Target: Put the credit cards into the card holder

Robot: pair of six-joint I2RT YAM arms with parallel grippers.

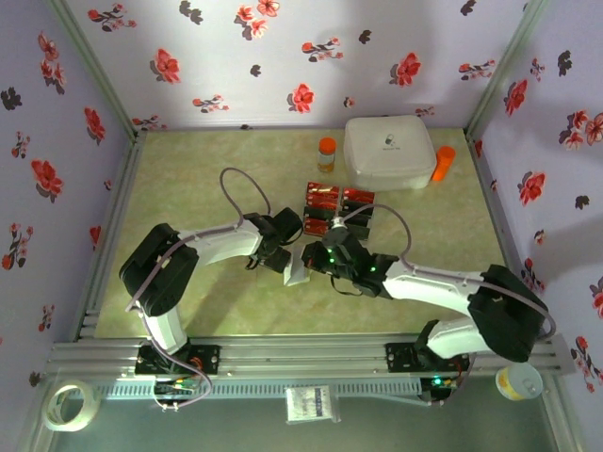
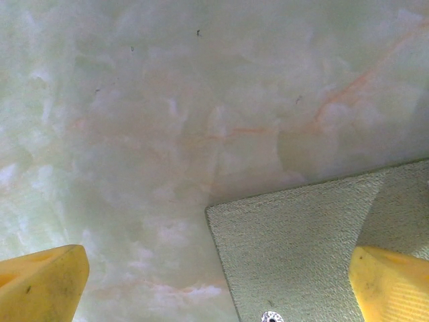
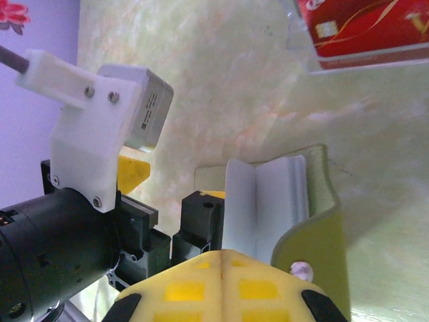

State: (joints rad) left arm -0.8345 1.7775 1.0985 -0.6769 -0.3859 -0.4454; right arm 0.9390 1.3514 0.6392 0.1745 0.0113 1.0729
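several thin, stiff, slick credit cards [image 1: 337, 209] are laid flat at 12 o'clock of the card holder [image 1: 296, 267], likely best lifted by an edge; the holder, judged soft and floppy, stands open mid-way on the worktop [image 1: 188, 179]. the left tool [image 2: 214, 285] is held wide over it, the right tool [image 3: 221, 278] shut beside its sleeves [image 3: 268, 201]; free room is seen at 9 o'clock

My right gripper [image 3: 221, 268] has its yellow fingers [image 3: 181, 290] pressed together at the bottom edge, right against the pale sleeves of the olive-green card holder [image 3: 315, 221]. The holder stands open on the marbled table [image 3: 221, 87]. A red card [image 3: 362, 27] lies beyond, and the left arm [image 3: 67, 241] sits close beside.
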